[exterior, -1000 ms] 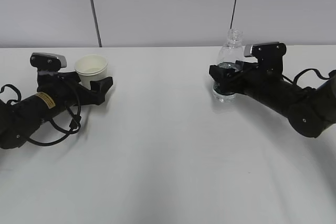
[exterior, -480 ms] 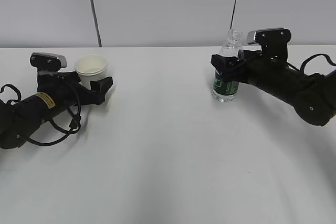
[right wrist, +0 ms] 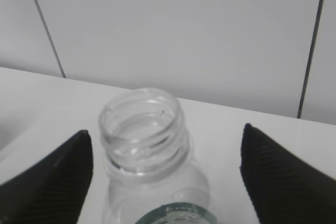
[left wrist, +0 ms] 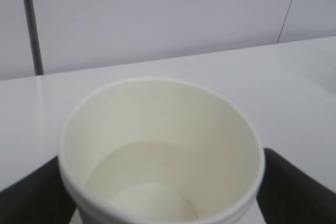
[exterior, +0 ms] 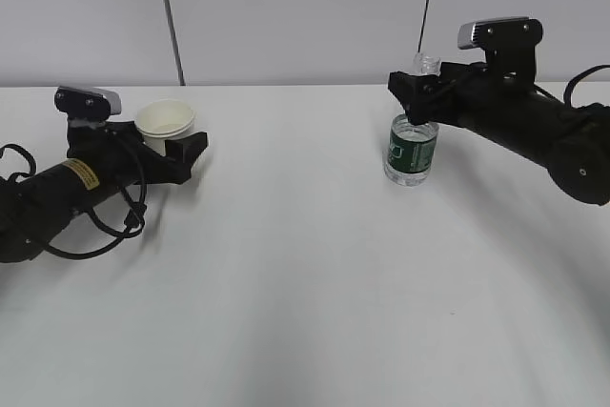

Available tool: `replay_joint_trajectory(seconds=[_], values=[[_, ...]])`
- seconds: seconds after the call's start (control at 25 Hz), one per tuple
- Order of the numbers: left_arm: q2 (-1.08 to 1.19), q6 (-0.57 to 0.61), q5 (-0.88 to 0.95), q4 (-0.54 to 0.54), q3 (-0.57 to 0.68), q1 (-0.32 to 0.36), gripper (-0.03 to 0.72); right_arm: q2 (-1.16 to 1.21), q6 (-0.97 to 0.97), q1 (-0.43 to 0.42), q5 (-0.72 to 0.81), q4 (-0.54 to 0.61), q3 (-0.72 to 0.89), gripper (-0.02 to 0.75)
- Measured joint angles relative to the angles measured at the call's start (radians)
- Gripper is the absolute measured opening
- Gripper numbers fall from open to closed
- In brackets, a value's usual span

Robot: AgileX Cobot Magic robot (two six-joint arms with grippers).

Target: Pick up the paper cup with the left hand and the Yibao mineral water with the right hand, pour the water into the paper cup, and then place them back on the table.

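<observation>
The paper cup [exterior: 165, 123] stands on the table [exterior: 305, 293] at the left, with a little water showing inside it [left wrist: 152, 182]. My left gripper [exterior: 176, 140] is open, one finger on each side of the cup. The right finger [left wrist: 299, 187] shows dark beside the rim. The Yibao mineral water [exterior: 411, 152] stands upright on the table at the right, uncapped. My right gripper [exterior: 416, 85] hovers open at its neck [right wrist: 142, 124]. In the right wrist view the gripper [right wrist: 165, 132] has clear gaps on both sides of the neck.
A pale panelled wall [exterior: 305, 16] runs behind the table's back edge. Loose black cables [exterior: 124, 226] hang from the left arm onto the tabletop. Bare white tabletop stretches between the two arms and toward the front.
The right gripper has risen from the bottle's label to its neck, leaving the bottle standing upright. The left arm has lifted slightly while the cup stayed in place.
</observation>
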Motion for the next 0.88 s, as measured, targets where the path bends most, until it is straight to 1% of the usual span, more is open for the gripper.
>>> replay_joint_trajectory(seconds=[0.6,0.88], values=[[-0.081,0.000,0.007,0.005,0.000,0.000,0.591,-0.060,0.004,0.000,0.038,-0.007,0.000,0.650],[-0.145,0.000,0.059,0.010,0.000,0.000,0.591,-0.125,0.005,0.000,0.075,-0.010,0.000,0.647]])
